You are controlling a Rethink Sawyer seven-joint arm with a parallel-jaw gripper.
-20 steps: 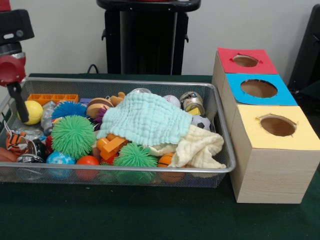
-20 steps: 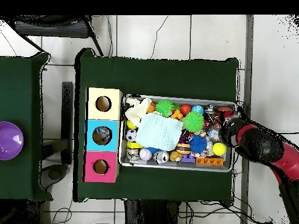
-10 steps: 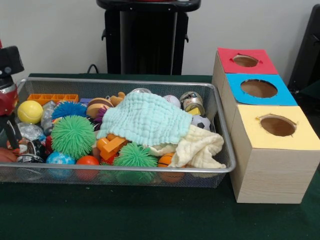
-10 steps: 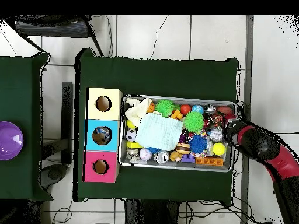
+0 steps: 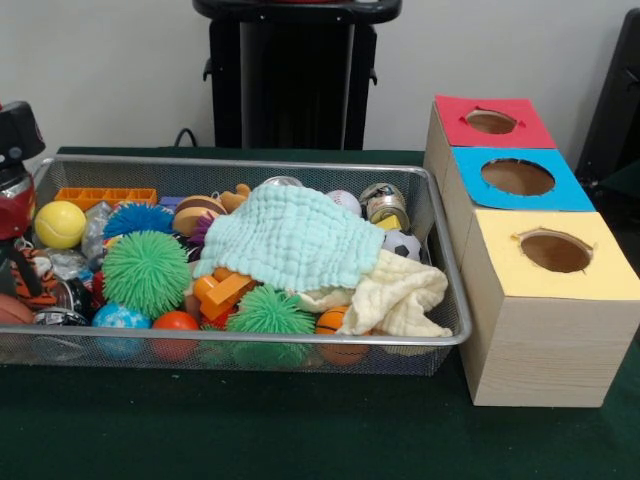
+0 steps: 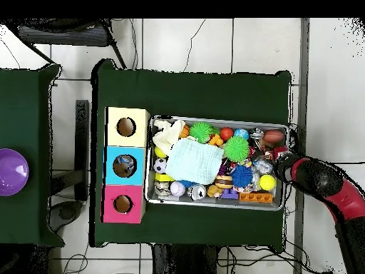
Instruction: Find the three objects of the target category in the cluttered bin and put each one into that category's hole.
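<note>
Bin interior: we see the wire bin [image 5: 440,330] packed wall to wall, with no bare floor between toys.
Centre: the mint cloth [image 5: 290,237] covers the middle heap.
Right corner: the cream cloth [image 5: 400,295] blocks it.
Holes: we find the red [image 5: 491,121], blue [image 5: 517,177] and yellow [image 5: 556,251] openings unobstructed from above.

The wire mesh bin [image 5: 440,262] sits on the green table, packed with toys: spiky green balls [image 5: 146,271], a yellow ball [image 5: 60,224], a small soccer ball [image 5: 402,245], and orange blocks [image 5: 223,291]. A mint cloth [image 5: 290,237] drapes over the middle of the heap. Just beside the bin stands a wooden box with three round holes, topped red [image 5: 491,121], blue [image 5: 518,177] and yellow [image 5: 556,251].
</note>
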